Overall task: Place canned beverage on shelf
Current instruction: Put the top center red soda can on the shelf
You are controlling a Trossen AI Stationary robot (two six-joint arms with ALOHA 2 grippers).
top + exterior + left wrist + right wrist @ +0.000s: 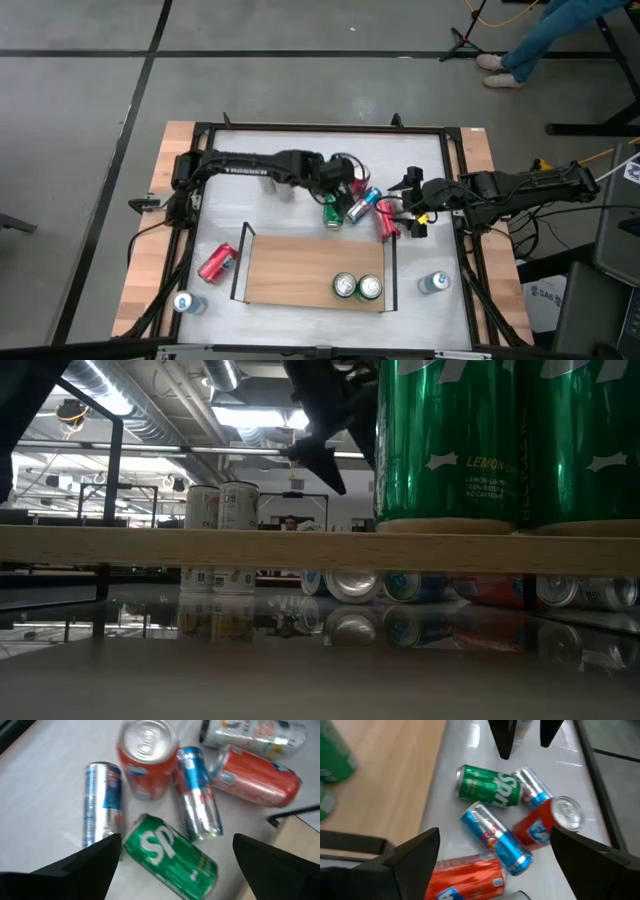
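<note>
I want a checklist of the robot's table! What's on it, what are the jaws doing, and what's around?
Surface: white table, pale wood strips along its sides.
Job's things: shelf with two green cans standing on it; green can lying in a pile behind the shelf.
Clutter: red can lying left of the shelf; silver cans standing at both front corners; red and blue cans in the pile.
Grippers: left gripper over the pile, jaws open; right gripper beside the pile, jaws open.
Cables: black cables along the table's left edge; yellow cable at right.
Surroundings: a person's legs on the floor beyond.
</note>
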